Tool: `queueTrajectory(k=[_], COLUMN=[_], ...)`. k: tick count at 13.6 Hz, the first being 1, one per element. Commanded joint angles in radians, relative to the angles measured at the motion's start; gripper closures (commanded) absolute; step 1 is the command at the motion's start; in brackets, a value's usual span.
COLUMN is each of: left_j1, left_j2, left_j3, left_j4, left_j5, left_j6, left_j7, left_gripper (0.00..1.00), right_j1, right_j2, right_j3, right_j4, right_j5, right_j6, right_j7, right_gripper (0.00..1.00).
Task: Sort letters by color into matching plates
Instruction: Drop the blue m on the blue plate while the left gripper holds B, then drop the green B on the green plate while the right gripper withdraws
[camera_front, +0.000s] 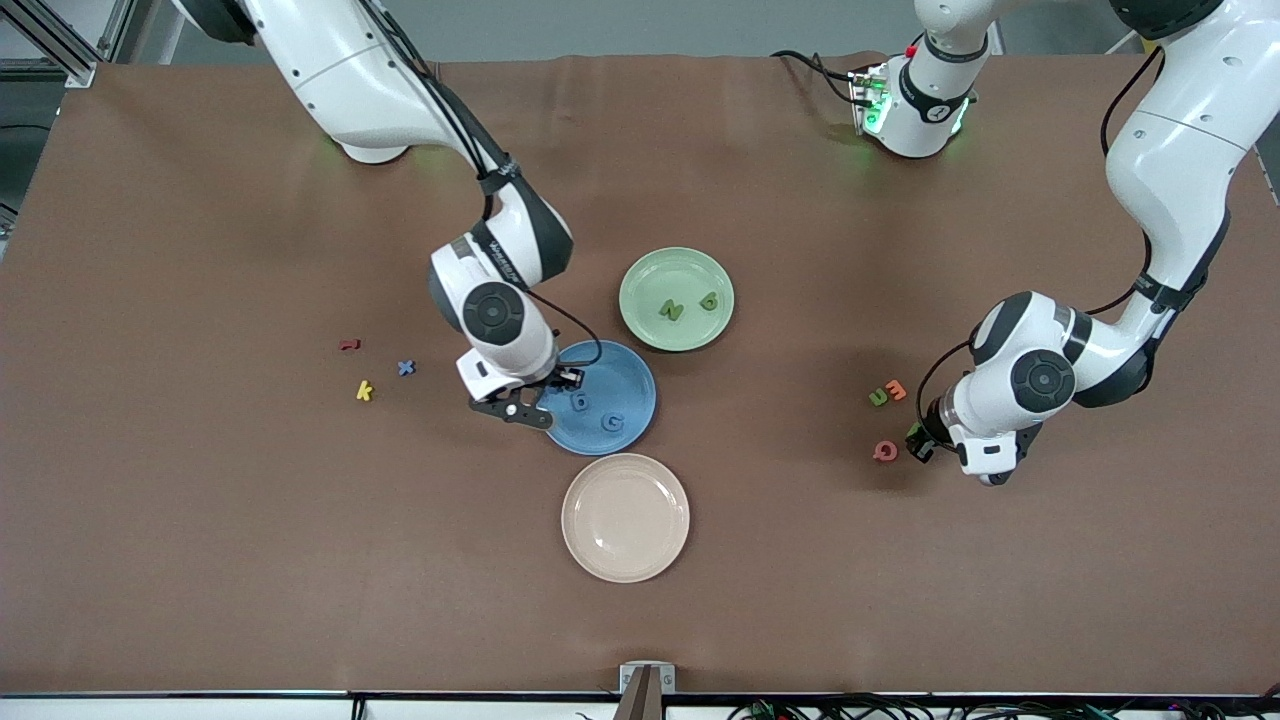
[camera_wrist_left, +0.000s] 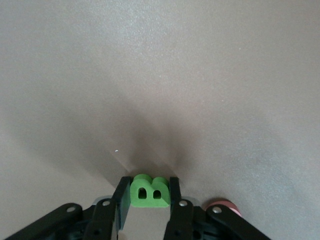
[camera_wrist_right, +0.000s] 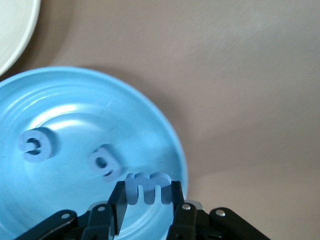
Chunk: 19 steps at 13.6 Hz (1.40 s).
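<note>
My right gripper (camera_front: 562, 380) is shut on a blue m (camera_wrist_right: 148, 187) and holds it over the rim of the blue plate (camera_front: 632, 380) at the right arm's end. In that plate lie a blue 6-shape (camera_front: 580, 401) and a blue G (camera_front: 612, 422). The green plate (camera_front: 645, 270) holds a green N (camera_front: 671, 311) and a green q (camera_front: 709, 300). My left gripper (camera_front: 918, 442) is shut on a green B (camera_wrist_left: 147, 192), low over the table beside a pink Q (camera_front: 885, 451). A green u (camera_front: 878, 397) and a blue x (camera_front: 406, 367) lie on the table.
A cream plate (camera_front: 625, 517) sits nearer the front camera than the blue plate. An orange E (camera_front: 896, 389) touches the green u. A yellow k (camera_front: 365, 390) and a dark red piece (camera_front: 348, 344) lie near the blue x.
</note>
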Motion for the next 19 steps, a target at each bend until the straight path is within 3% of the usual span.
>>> queueTrajectory(k=[1,9,12,13,14,15,19], left_j1=[0.003,0.002,-0.001,-0.004,-0.004,-0.003,-0.004], left_j2=[0.006,-0.023,-0.035,-0.035,-0.035,-0.037,-0.045], left_j3=[0.001,-0.008,-0.023,-0.030,-0.045,-0.053,-0.105], left_j4=[0.011,0.022,0.022,0.022,0.022,0.022,0.022], left_j5=[0.009,0.009,0.009,0.007,-0.002,-0.007,-0.007], left_j6=[0.002,-0.009,-0.010,-0.012,-0.010,-0.012,-0.045], left_j7=[-0.005,-0.007,-0.007,-0.016,-0.019,-0.019,-0.077], left_gripper=[1.00,1.00,1.00,1.00,1.00,1.00,1.00], right_j1=[0.034,0.112,0.117,0.119,0.117,0.123,0.105], right_j2=[0.053,0.188,0.195,0.193,0.193,0.192,0.184], right_j3=[-0.007,-0.007,-0.004,-0.004,-0.004,-0.004,-0.005], right_j4=[0.083,0.252,0.264,0.267,0.269,0.270,0.318], right_j5=[0.008,0.007,0.010,0.016,0.028,0.030,0.031], right_j6=[-0.014,-0.020,-0.020,-0.020,-0.022,-0.023,-0.117], right_j7=[0.086,0.320,0.340,0.346,0.346,0.346,0.340], right_gripper=[1.00,1.00,0.98,0.85,0.36,0.01,0.00])
